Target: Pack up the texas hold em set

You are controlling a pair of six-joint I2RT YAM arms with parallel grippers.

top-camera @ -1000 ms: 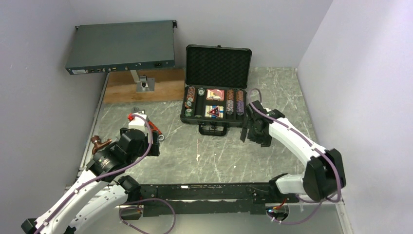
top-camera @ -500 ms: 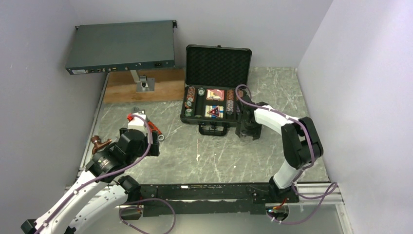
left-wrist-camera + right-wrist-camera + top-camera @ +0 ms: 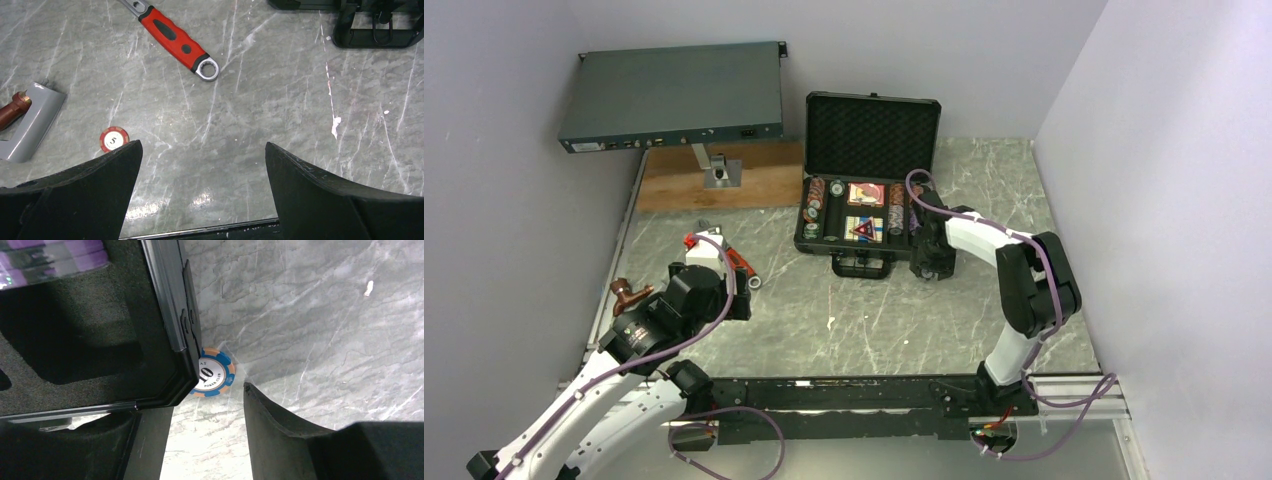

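Touching the near right corner of the case, a chip lies before the right gripper, half-open and empty; grey table, lilac walls.

Open black case at upper centre, lid upright, poker chips in rows inside. Right claw low at its lower right corner. Left claw lower left, beside red-handled wrench on grey worktop.

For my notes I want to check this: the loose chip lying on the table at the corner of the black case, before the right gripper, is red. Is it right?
No. The right wrist view shows that chip at the corner of the black case is blue and orange, marked 10, not red.
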